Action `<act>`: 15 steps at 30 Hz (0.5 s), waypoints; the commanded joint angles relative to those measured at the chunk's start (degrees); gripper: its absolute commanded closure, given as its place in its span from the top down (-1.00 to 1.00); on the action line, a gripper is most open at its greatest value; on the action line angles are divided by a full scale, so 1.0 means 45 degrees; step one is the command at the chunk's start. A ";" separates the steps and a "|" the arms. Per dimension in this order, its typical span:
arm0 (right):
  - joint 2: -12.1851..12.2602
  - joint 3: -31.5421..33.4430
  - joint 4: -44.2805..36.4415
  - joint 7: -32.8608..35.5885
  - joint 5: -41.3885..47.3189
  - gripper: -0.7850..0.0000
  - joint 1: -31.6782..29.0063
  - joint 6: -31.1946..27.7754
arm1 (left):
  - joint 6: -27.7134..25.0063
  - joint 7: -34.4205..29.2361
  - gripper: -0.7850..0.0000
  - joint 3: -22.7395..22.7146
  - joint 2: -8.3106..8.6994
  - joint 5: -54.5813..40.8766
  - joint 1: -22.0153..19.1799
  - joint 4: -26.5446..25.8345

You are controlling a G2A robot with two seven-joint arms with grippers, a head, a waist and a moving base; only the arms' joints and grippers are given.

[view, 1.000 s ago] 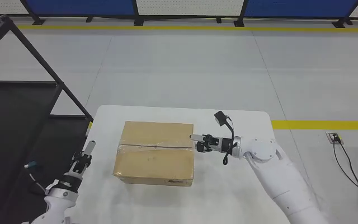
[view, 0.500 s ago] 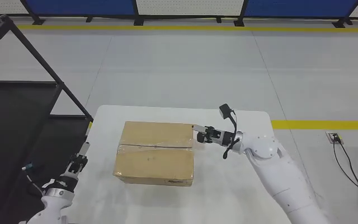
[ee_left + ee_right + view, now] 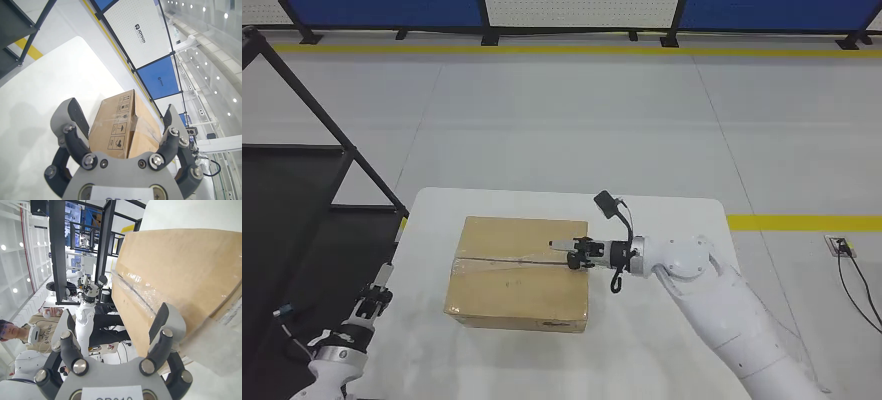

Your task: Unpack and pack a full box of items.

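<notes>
Right claw [image 3: 557,243] advanced over taped box [image 3: 517,285] | wide | left claw [image 3: 122,105] wide | contents hidden

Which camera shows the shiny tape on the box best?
The right wrist view. The tape is close up there, glossy, running along the seam on top of the box. The top view shows it as a faint line across the box's top. The left wrist view shows its end folded over one edge.
</notes>
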 commanded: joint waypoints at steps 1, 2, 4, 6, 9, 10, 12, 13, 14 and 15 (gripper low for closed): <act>-0.0182 -0.0349 0.0507 -0.0012 0.0201 1.00 0.0291 -0.0069 | -0.0027 -0.0046 1.00 0.0009 0.0017 -0.0020 -0.0012 0.0139; -0.0240 -0.0454 0.0643 -0.0037 0.0245 1.00 0.0370 -0.0105 | -0.0025 -0.0054 1.00 0.0020 0.0022 -0.0006 -0.0016 0.0190; -0.0421 -0.0780 0.1008 -0.0141 0.0341 1.00 0.0589 -0.0177 | 0.0027 -0.0054 1.00 0.0087 0.0040 0.0174 -0.0058 0.0368; -0.0611 -0.1098 0.1384 -0.0250 0.0432 1.00 0.0829 -0.0134 | 0.0125 -0.0067 1.00 0.0226 0.0053 0.0331 -0.0164 0.0602; -0.0916 -0.1536 0.1884 -0.0406 0.0640 1.00 0.1172 -0.0164 | 0.0337 -0.0022 1.00 0.0537 0.0080 0.0916 -0.0415 0.1033; -0.1051 -0.1707 0.2146 -0.0524 0.0703 1.00 0.1343 -0.0123 | 0.0546 0.0031 1.00 0.0714 0.0079 0.1042 -0.0582 0.1316; -0.1274 -0.1971 0.2471 -0.0623 0.0900 1.00 0.1560 -0.0071 | 0.0942 0.0061 1.00 0.0976 0.0078 0.1179 -0.0934 0.1752; -0.1387 -0.2095 0.2640 -0.0638 0.1005 1.00 0.1677 -0.0068 | 0.1116 0.0094 1.00 0.1112 0.0079 0.1307 -0.1121 0.1987; -0.1465 -0.2180 0.2755 -0.0635 0.1082 1.00 0.1750 -0.0070 | 0.1193 0.0095 1.00 0.1225 0.0077 0.1357 -0.1244 0.2145; -0.1583 -0.2320 0.2928 -0.0645 0.1147 1.00 0.1871 -0.0071 | 0.1291 0.0109 1.00 0.1397 0.0076 0.1497 -0.1419 0.2371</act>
